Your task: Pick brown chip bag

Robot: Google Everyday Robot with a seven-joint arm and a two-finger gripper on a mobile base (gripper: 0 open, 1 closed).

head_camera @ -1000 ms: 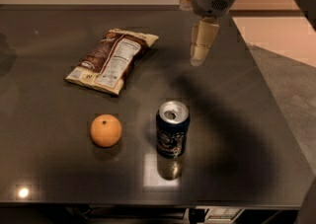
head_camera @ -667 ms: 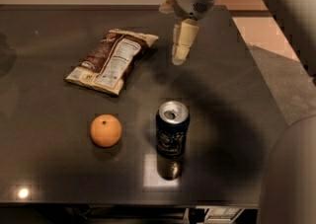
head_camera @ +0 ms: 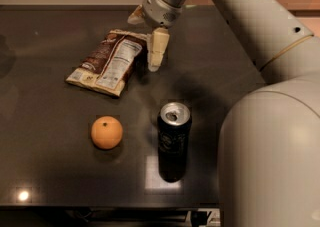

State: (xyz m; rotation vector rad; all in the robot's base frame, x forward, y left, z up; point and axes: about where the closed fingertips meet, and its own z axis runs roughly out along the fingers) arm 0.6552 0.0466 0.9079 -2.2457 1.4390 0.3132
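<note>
Now, hand [head_camera: 144, 44] just beside brown chip bag [head_camera: 107, 62]

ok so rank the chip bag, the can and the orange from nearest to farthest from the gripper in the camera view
1. brown chip bag: just beside the gripper, toward the picture's left, at the back of the table.
2. can, front centre: clearly farther.
3. orange, front left: farthest.

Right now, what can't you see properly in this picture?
Camera view:
The gripper at the right edge of the brown chip bag: touching or hovering, one angle can't tell.
The can label: too dark to read.
Print on the bag: too small.
Right side of the table: hidden behind the robot's arm.
</note>
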